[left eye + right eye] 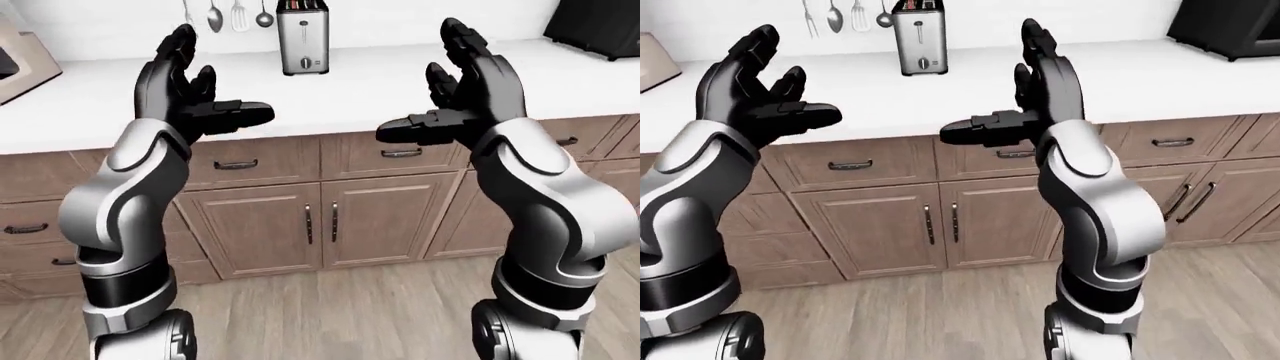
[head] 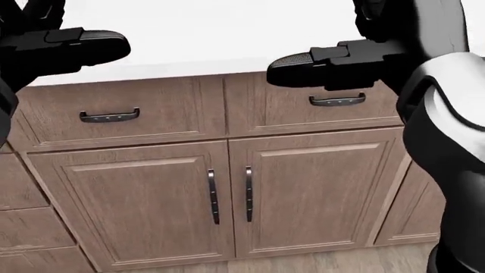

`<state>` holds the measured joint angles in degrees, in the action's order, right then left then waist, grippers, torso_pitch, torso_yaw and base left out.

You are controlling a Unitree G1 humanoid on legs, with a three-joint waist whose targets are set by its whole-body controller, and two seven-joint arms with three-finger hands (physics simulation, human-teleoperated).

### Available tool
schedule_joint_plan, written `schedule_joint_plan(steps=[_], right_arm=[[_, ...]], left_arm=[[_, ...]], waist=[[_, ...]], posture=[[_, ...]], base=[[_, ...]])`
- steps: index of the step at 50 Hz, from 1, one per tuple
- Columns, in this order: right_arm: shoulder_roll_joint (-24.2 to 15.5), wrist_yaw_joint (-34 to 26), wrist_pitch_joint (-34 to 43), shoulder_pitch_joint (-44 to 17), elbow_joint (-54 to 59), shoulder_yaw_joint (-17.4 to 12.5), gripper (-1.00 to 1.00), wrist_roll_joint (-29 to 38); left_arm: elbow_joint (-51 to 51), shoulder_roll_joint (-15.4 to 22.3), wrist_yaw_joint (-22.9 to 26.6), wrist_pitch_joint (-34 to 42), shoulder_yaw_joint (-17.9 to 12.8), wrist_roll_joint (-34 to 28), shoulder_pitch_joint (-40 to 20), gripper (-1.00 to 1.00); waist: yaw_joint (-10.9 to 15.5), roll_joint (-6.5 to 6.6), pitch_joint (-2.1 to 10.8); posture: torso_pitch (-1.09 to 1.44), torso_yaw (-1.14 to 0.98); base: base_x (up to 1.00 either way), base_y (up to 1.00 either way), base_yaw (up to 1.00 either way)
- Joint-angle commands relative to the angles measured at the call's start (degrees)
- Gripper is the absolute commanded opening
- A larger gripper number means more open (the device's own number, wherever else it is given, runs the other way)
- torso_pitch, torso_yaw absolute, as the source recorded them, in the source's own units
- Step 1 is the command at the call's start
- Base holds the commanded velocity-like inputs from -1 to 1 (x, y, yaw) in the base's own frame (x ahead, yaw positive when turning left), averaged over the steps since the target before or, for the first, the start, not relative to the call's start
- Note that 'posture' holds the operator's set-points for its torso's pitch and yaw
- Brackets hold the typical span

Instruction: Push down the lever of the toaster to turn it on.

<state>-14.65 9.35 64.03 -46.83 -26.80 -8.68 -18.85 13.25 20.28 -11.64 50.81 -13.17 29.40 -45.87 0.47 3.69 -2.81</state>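
A silver toaster (image 1: 302, 41) with a black top stands upright on the white counter (image 1: 340, 90) against the wall, at the top middle of the left-eye view. Its narrow face with a slot and lever faces me. My left hand (image 1: 205, 86) is raised, fingers spread, thumb pointing right, well short of the counter's near edge. My right hand (image 1: 445, 90) mirrors it, open, thumb pointing left. Both hands are empty and far from the toaster. The head view shows the thumbs and cabinet doors.
Utensils (image 1: 238, 16) hang on the wall left of the toaster. A black appliance (image 1: 598, 26) sits on the counter at top right, a beige object (image 1: 20, 64) at top left. Wooden cabinets (image 1: 320, 225) with drawers stand below the counter, wood floor (image 1: 330, 315) beneath.
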Motion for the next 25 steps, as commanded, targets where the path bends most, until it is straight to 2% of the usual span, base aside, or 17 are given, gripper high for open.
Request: schedule_joint_plan(steps=[1, 8, 10, 12, 13, 14, 15, 18, 22, 24, 25], right_arm=[[-1.00, 0.38, -1.59, -2.04, -1.36, -1.50, 1.00, 0.59], [-0.95, 0.19, -1.98, -1.64, -1.34, -1.39, 1.00, 0.74], [-0.93, 0.20, -1.90, -1.75, -1.36, -1.36, 1.00, 0.77], [-0.93, 0.20, -1.86, -1.81, -1.34, -1.35, 1.00, 0.81], [-0.91, 0.21, -1.76, -1.87, -1.40, -1.38, 1.00, 0.79], [-0.93, 0.20, -1.73, -1.88, -1.44, -1.41, 1.00, 0.79], [-0.90, 0.21, -1.78, -1.86, -1.43, -1.42, 1.00, 0.80], [-0.87, 0.22, -1.57, -1.89, -1.65, -1.39, 1.00, 0.78], [-0.89, 0.12, -1.77, -1.75, -1.53, -1.28, 1.00, 0.89], [-0.91, 0.03, -1.89, -1.74, -1.43, -1.32, 1.00, 0.93], [-0.91, 0.00, -1.94, -1.68, -1.41, -1.36, 1.00, 0.95]], left_arm=[[1.58, 0.19, 0.43, -1.51, 0.43, 0.31, -2.39, 1.00], [1.95, 0.18, 0.36, -1.29, 0.30, 0.41, -2.40, 1.00], [1.95, 0.18, 0.36, -1.26, 0.31, 0.44, -2.45, 1.00], [1.98, 0.17, 0.31, -1.18, 0.33, 0.46, -2.48, 1.00], [1.95, 0.17, 0.34, -1.22, 0.36, 0.43, -2.44, 1.00], [1.87, 0.16, 0.41, -1.33, 0.37, 0.41, -2.40, 1.00], [1.92, 0.14, 0.33, -1.21, 0.38, 0.42, -2.46, 1.00], [1.88, 0.15, 0.42, -1.40, 0.38, 0.34, -2.34, 1.00], [1.96, 0.15, 0.24, -1.16, 0.29, 0.53, -2.53, 1.00], [2.09, 0.18, 0.18, -1.06, 0.25, 0.60, -2.54, 1.00], [2.02, 0.16, 0.22, -1.19, 0.29, 0.55, -2.46, 1.00]], waist=[[-0.45, 0.29, 1.64], [0.11, -2.84, 1.41], [0.48, -4.38, 1.43], [0.80, -7.11, 2.14], [0.65, -6.33, 2.12], [0.22, -6.27, 1.57], [0.50, -7.12, 1.08], [-0.13, -5.97, 1.49], [-0.70, -3.72, 0.71], [-1.08, -1.90, 1.02], [-1.30, -0.46, 1.42]], posture=[[0.00, 0.00], [0.00, 0.00], [0.00, 0.00], [0.00, 0.00], [0.00, 0.00], [0.00, 0.00], [0.00, 0.00], [0.00, 0.00], [0.00, 0.00], [0.00, 0.00], [0.00, 0.00]], base=[[0.25, 0.05, 0.00], [0.26, 0.02, 0.00], [0.29, 0.00, 0.00], [0.28, 0.00, 0.00], [0.28, 0.00, 0.00], [0.28, 0.00, 0.00], [0.28, 0.00, 0.00], [0.29, 0.00, 0.00], [0.29, 0.00, 0.00], [0.29, 0.02, 0.00], [0.27, 0.02, 0.00]])
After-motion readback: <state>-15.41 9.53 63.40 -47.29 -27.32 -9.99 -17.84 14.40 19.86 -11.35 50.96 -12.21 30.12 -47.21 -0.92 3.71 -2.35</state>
